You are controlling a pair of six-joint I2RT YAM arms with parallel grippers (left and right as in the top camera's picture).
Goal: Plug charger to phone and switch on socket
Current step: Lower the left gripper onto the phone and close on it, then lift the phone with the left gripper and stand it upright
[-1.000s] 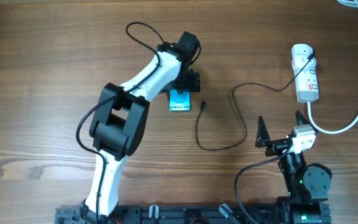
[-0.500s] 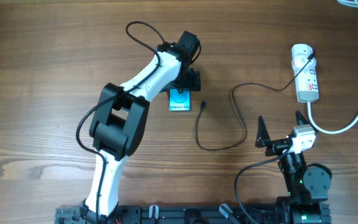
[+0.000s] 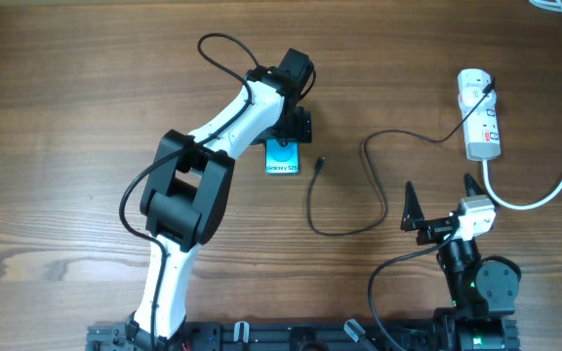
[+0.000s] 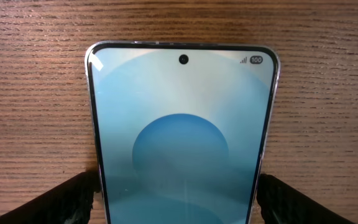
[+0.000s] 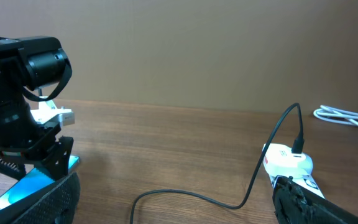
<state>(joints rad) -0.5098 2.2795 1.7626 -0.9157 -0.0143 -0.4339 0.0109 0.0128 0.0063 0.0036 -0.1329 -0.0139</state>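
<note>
Wooden table (image 3: 66, 97): phone (image 3: 282, 160), charger (image 3: 319, 165), socket (image 3: 480, 122), white cable (image 3: 521, 207).
</note>
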